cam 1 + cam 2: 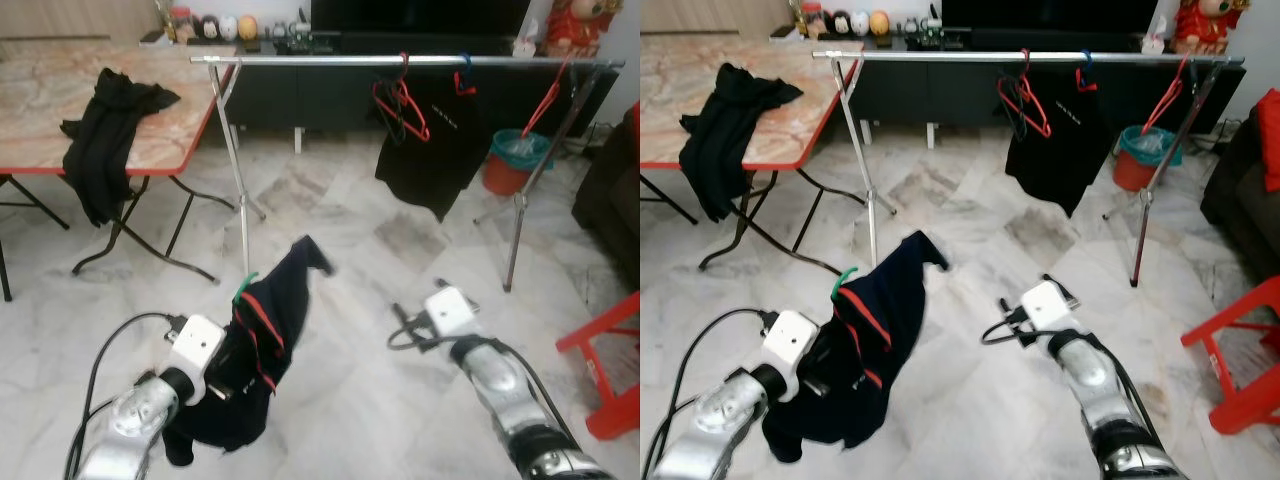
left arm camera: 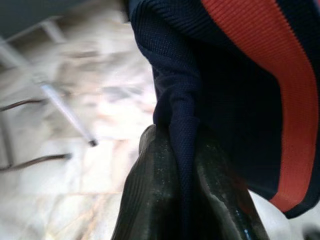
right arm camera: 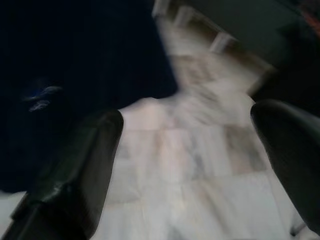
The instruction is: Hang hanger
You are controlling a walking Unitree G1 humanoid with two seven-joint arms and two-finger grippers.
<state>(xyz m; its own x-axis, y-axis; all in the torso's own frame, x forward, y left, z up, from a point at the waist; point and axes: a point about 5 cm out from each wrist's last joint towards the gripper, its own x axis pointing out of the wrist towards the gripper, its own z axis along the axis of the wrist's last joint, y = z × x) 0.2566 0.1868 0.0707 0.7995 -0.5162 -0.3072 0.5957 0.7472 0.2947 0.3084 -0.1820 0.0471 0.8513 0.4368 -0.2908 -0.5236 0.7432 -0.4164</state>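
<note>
Left wrist view alone shows jaws pinching the navy garment (image 2: 210, 90).

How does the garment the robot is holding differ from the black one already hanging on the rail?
The navy garment has red stripes and a green hanger hook; the hanging black garment is plain with a small print. The navy one is bunched in the left gripper, low above the floor; the black one hangs from the rail. Both are dark clothes.
</note>
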